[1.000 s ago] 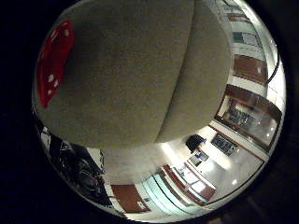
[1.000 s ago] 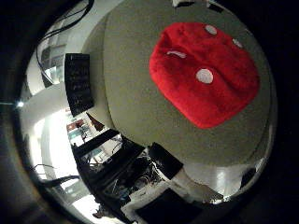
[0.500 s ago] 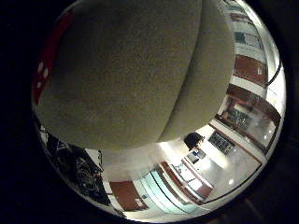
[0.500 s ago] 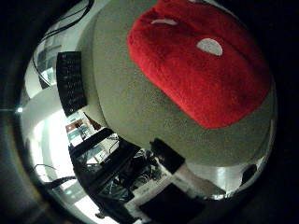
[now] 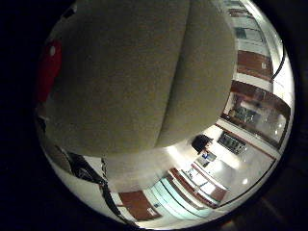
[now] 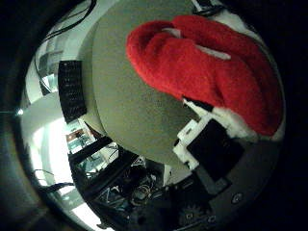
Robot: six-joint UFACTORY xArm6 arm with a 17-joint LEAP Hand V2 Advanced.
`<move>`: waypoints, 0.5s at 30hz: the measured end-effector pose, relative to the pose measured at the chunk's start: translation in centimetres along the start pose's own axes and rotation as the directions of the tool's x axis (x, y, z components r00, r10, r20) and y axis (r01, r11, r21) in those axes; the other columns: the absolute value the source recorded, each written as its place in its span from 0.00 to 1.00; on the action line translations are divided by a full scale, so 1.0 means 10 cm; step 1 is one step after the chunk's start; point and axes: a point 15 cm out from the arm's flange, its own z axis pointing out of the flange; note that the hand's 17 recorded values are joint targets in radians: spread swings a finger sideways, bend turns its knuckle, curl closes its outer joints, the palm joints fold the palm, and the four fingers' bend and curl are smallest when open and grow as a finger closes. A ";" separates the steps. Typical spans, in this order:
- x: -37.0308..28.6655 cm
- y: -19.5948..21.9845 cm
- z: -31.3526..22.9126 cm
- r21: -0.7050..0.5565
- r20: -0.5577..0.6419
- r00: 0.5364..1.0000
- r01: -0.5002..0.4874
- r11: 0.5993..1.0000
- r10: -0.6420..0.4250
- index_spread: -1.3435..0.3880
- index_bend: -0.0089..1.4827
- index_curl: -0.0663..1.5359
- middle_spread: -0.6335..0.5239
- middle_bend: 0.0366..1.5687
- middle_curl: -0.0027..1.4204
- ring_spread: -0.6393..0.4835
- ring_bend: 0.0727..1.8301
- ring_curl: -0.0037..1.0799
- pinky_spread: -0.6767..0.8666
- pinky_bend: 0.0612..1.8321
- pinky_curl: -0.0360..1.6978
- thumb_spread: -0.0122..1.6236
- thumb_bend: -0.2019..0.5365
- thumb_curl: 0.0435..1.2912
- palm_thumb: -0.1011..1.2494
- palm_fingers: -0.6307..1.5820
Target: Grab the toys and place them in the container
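The hand (image 6: 207,154) had closed in, fingers curled onto the red toy (image 6: 207,77) near the round table's (image 6: 125,115) edge.

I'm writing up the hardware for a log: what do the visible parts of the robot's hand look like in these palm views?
Only a little shows. In the thumb side view, the hand appears as a blocky black segment with a flat dark face, set in chunky white angular brackets. Below it are darker body parts with a small geared wheel. The little finger side view shows a pale, smooth part of it with dark edges at the lower left.
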 end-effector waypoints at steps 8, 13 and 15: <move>0.24 -0.05 -0.52 0.041 -0.046 0.999 0.004 0.999 -0.002 0.52 0.51 0.42 0.16 0.35 0.42 0.20 0.33 0.32 0.25 0.22 0.03 0.65 0.26 0.31 0.88 0.68; 0.21 0.00 -0.91 0.022 -0.041 0.999 0.027 0.999 -0.026 0.51 0.50 0.45 0.12 0.33 0.49 0.16 0.40 0.42 0.14 0.34 0.05 0.66 0.26 0.31 0.89 0.65; 0.14 0.02 -1.08 0.023 -0.018 0.999 0.031 0.999 -0.030 0.51 0.51 0.46 0.11 0.34 0.52 0.16 0.41 0.45 0.13 0.36 0.05 0.66 0.25 0.31 0.89 0.64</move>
